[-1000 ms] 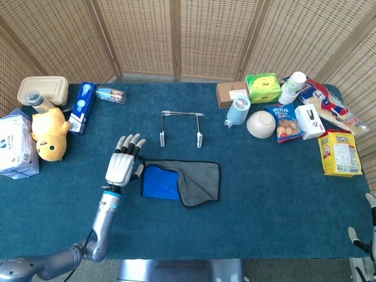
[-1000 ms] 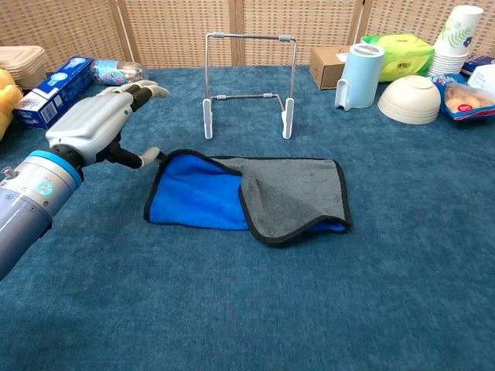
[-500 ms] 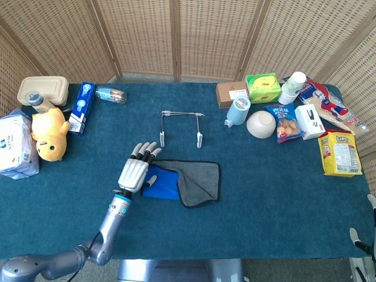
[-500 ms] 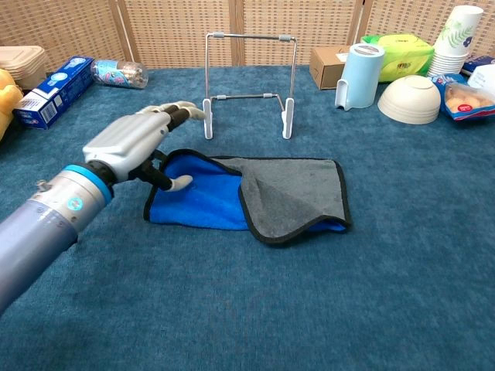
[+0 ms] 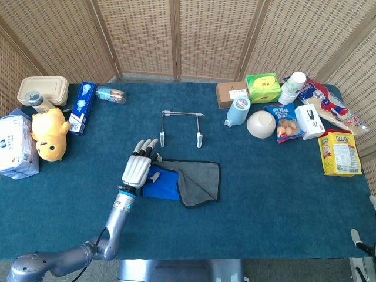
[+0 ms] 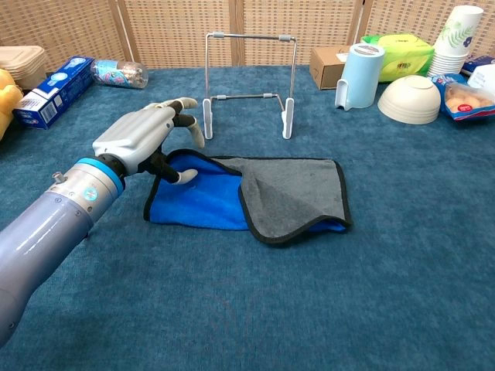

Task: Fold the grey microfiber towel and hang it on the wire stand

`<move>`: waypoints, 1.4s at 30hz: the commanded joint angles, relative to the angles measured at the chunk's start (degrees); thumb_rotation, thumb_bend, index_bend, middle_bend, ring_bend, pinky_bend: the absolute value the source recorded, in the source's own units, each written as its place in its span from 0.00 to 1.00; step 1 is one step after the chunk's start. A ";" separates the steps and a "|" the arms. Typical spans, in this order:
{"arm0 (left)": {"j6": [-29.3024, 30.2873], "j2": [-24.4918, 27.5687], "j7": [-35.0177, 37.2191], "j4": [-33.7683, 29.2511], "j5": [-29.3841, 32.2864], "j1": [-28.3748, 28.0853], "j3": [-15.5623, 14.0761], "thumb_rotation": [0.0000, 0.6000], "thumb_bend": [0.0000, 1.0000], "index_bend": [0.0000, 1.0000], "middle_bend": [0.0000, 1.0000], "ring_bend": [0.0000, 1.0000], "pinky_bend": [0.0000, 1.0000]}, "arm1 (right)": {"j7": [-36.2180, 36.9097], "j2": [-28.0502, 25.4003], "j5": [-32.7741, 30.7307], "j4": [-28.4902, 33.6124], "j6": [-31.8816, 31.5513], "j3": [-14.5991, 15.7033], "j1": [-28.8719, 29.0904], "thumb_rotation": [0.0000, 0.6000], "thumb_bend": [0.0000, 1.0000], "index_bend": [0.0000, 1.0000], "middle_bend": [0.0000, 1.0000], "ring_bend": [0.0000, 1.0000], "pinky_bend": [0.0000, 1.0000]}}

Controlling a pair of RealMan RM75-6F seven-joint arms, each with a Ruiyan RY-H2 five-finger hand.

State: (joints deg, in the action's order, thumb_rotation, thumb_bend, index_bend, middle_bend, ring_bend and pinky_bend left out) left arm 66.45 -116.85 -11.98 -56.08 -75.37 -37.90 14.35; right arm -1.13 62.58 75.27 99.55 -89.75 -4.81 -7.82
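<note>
The left hand (image 6: 147, 139) hovers open, fingers spread, over the left end of the half-folded grey and blue microfiber towel (image 6: 286, 193). It lies mid-bench, just before the thin wire stand (image 6: 249, 76).

Both views are bright and evenly lit, with soft daylight-like light and no harsh contrast. The desk (image 5: 270, 194) shows a paler wash toward its right half in the head view, and the wicker screens (image 5: 205, 35) glow warm. Shadows are faint and short, lying close under things. A mild sheen sits on the left hand (image 6: 143, 135). Focus is sharp throughout; the head view bows slightly at its edges.
</note>
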 commanded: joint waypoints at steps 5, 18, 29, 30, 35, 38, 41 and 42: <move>-0.45 -0.44 0.21 1.29 0.86 -0.31 0.51 1.00 0.42 0.51 0.12 0.00 0.00 | -0.54 0.03 -0.23 0.26 0.13 -0.05 0.06 1.00 0.28 0.10 0.09 0.00 0.00; 0.15 -1.55 1.06 4.18 1.49 -0.94 1.43 1.00 0.44 0.65 0.20 0.00 0.00 | -1.00 0.05 -0.38 0.52 0.01 -0.10 -0.03 1.00 0.28 0.10 0.09 0.00 0.00; -0.89 -1.98 2.04 7.47 2.24 -2.79 2.97 1.00 0.43 0.63 0.21 0.00 0.00 | -1.02 0.06 -0.44 0.53 -0.18 -0.16 -0.16 1.00 0.28 0.10 0.09 0.00 0.00; -0.95 -2.02 2.02 7.62 2.28 -2.86 3.00 1.00 0.43 0.62 0.21 0.00 0.00 | -1.02 0.07 -0.45 0.52 -0.17 -0.17 -0.16 1.00 0.28 0.10 0.09 0.00 0.00; -1.79 -2.17 2.03 8.23 2.65 -3.19 2.91 1.00 0.41 0.53 0.19 0.00 0.00 | -1.05 0.09 -0.47 0.55 0.01 -0.14 -0.09 1.00 0.28 0.10 0.09 0.00 0.00; -2.31 -2.00 2.11 7.75 2.81 -3.13 2.60 1.00 0.37 0.40 0.15 0.00 0.00 | -0.90 0.05 -0.42 0.60 -0.08 -0.16 -0.15 1.00 0.28 0.10 0.09 0.00 0.00; -1.34 -1.26 2.48 6.14 2.11 -2.91 2.27 1.00 0.35 0.28 0.11 0.00 0.00 | -0.73 0.00 -0.44 0.57 -0.11 -0.16 -0.22 1.00 0.28 0.10 0.09 0.00 0.00; -1.05 -0.94 2.58 5.51 1.86 -2.79 2.10 1.00 0.35 0.24 0.09 0.00 0.00 | -0.69 -0.01 -0.43 0.57 -0.10 -0.16 -0.22 1.00 0.28 0.10 0.09 0.00 0.00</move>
State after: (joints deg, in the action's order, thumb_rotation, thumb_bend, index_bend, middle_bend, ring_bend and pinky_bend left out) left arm 64.92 -118.24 -9.60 -49.85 -73.12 -40.86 16.70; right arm -1.82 62.57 74.84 100.12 -89.86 -4.96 -8.04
